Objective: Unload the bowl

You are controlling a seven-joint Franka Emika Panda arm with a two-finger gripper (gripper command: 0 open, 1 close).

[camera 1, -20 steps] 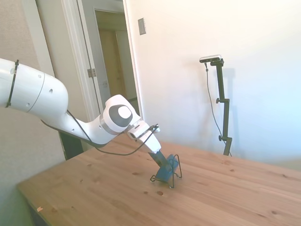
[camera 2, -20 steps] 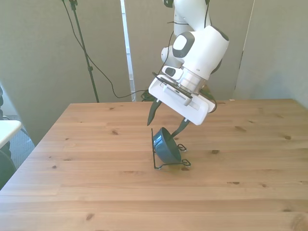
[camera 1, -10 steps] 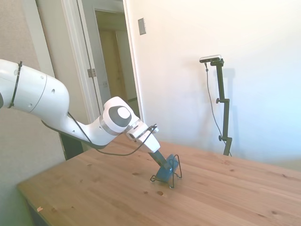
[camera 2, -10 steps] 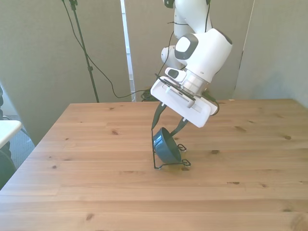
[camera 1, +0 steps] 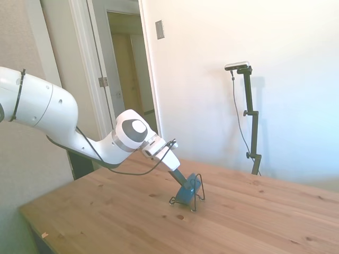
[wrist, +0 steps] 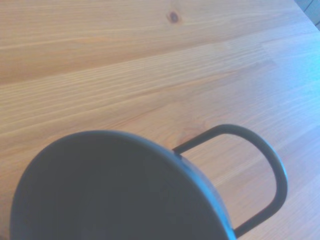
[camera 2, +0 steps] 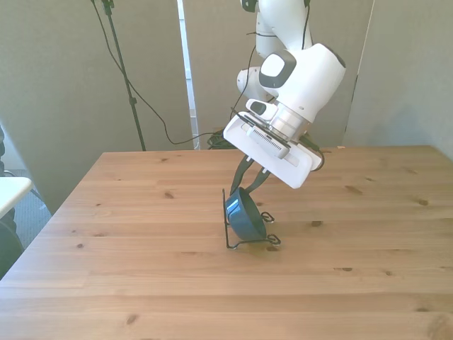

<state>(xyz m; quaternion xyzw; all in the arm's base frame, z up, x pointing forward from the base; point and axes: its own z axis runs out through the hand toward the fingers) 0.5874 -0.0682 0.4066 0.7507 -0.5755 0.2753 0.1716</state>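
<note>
The small teal-blue bowl (camera 2: 246, 216) stands on its edge in a thin black wire rack (camera 2: 253, 243) near the middle of the wooden table (camera 2: 127, 219). My gripper (camera 2: 248, 186) comes down tilted from above, and its two dark fingers are closed together on the bowl's upper rim. In the side view the bowl (camera 1: 187, 192) leans in the rack (camera 1: 201, 181) with the gripper (camera 1: 182, 183) against its top. The lower left of the wrist view is filled by the bowl's dark inside (wrist: 110, 190), with a rack loop (wrist: 274, 167) beside it.
The rack's base wires and small end loops (camera 2: 267, 216) lie on the table around the bowl. Behind the table stand a door frame (camera 1: 95, 79) and a white wall. Cables hang behind the table's far edge (camera 2: 152, 113).
The fingers stood wide apart on either side of the bowl's rim one second ago. They have since closed onto the rim. The bowl and rack have stayed in place.
</note>
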